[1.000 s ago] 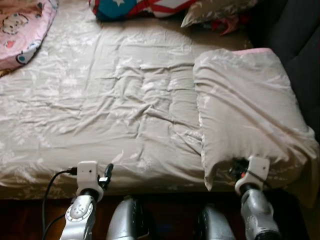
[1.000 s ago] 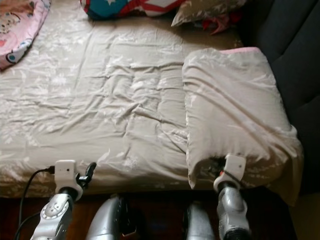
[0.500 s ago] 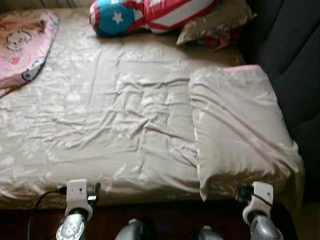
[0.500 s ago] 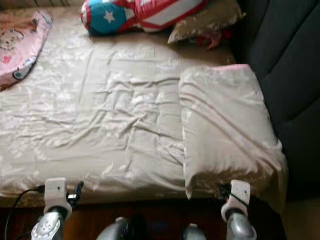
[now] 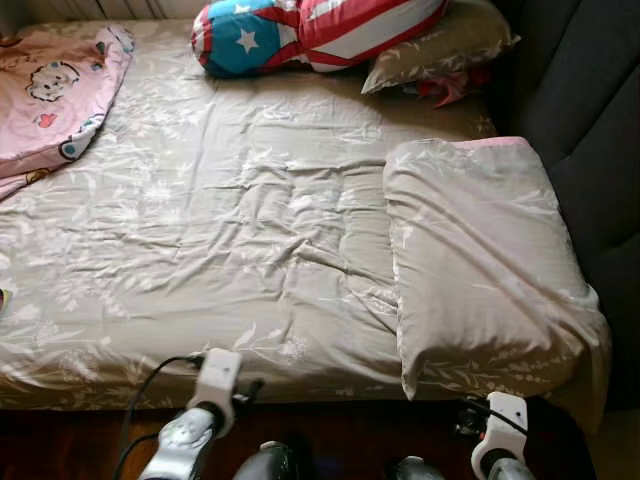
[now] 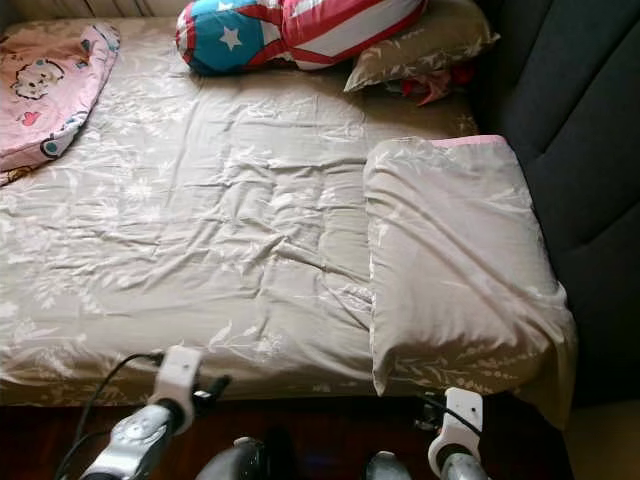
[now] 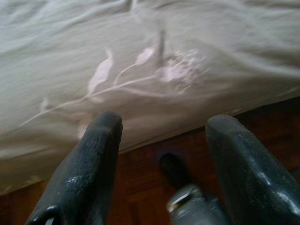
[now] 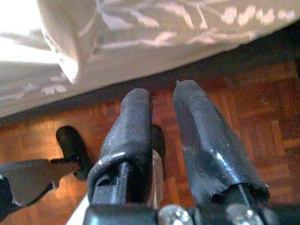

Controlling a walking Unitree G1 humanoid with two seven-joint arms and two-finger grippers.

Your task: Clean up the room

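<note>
beige bedsheet (image 5: 230,230) lies before the spread left pincer (image 7: 161,164) and near-closed, empty right pincer (image 8: 161,136).

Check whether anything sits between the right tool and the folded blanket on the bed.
Nothing visible does. The right tool hangs over wooden floor just below the bed edge, empty, with the folded blanket directly above and ahead. The left tool is open near the sheet.

Bed (image 5: 230,230) lies ahead of me. Folded quilt (image 5: 480,270) on its right edge; pillows (image 5: 320,30) at far end; child's blanket (image 5: 50,95) far left; floor (image 8: 262,108) below the near edge.
</note>
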